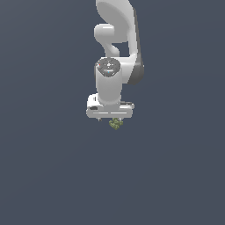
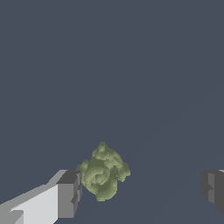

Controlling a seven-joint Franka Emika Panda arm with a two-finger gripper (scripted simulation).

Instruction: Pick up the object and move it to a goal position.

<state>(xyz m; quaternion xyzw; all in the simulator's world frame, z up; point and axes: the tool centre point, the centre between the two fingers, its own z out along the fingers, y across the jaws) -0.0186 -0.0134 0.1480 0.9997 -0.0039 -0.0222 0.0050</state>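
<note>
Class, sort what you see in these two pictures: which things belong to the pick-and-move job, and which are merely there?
Belongs to the job:
- the olive-green lumpy object, lying close beside one finger
- the tool, its fingers spread wide, not gripping

Merely there:
- the plain dark grey surface
- no other loose item shows in either view

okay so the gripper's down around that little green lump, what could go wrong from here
1. In the wrist view the olive-green object sits right beside one finger, far from the other; shutting the open gripper may shove or roll it instead of pinching it.
2. It is tiny and lumpy, so the pads might catch only an edge and it could slip when lifted.
</note>
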